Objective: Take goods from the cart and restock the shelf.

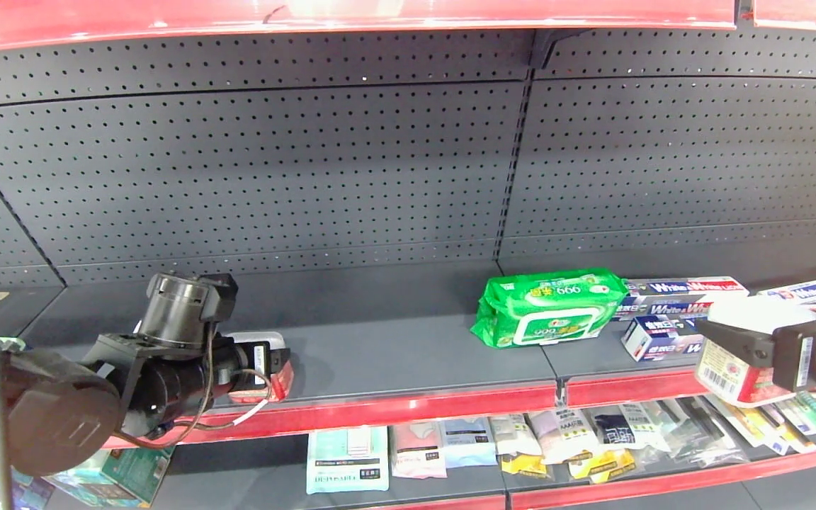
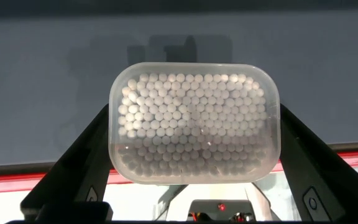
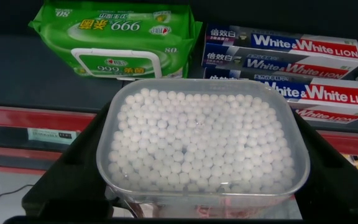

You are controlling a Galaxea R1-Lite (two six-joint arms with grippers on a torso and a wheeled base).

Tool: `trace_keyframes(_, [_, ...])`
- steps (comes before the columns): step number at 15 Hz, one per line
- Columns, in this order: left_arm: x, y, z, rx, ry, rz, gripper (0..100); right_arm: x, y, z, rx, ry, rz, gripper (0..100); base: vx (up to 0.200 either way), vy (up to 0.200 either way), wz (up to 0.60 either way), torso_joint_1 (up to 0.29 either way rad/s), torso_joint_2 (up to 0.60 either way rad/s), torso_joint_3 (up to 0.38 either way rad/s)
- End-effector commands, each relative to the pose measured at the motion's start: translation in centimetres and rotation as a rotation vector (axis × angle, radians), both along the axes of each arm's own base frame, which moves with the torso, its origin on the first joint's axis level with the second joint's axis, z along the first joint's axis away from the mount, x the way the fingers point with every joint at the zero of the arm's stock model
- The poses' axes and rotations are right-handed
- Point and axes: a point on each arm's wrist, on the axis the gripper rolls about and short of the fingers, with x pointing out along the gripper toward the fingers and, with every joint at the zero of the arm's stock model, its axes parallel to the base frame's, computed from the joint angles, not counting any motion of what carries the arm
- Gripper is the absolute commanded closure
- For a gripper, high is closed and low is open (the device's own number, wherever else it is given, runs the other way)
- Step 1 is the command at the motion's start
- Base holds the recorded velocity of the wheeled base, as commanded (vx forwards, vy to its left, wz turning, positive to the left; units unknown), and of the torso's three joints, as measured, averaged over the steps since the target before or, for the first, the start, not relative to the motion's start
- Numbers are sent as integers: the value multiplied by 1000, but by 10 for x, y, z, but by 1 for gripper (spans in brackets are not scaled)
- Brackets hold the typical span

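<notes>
My left gripper (image 1: 261,368) is shut on a clear box of cotton swabs (image 1: 275,358) with a red label, held just above the front left of the grey shelf (image 1: 394,340). In the left wrist view the swab box (image 2: 194,143) sits clamped between both dark fingers (image 2: 79,168). At the right, my right gripper (image 1: 723,343) is shut on a second swab box (image 1: 734,372), in front of the shelf's red edge and near the toothpaste boxes (image 1: 684,312). The right wrist view looks over that box (image 3: 204,143) toward the green wet-wipes pack (image 3: 114,37).
The wet-wipes pack (image 1: 550,306) lies mid-shelf, with stacked toothpaste boxes (image 3: 291,59) to its right. Bare shelf stretches between the left gripper and the wipes. A lower shelf (image 1: 238,474) carries several small packets (image 1: 557,439), and teal boxes (image 1: 117,474) sit at the lower left.
</notes>
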Motion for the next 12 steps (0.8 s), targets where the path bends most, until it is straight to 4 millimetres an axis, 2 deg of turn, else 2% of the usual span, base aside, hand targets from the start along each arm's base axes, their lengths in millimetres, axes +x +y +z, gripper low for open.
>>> trace_keyframes(1, [-1,0,1,1,0,-1,100,1,0,0,0,2,0,100,0,0,0,0,0,0])
trace_keyframes(6, [-4,1,9,-1,-21,-4,100,3,0,-1,-2,8,-5,100,0,0,0,0,0,0])
trace_keyframes(12, [-6,3,6,4,1,0,100,3,0,-1,-2,6,-5,100,0,0,0,0,0,0])
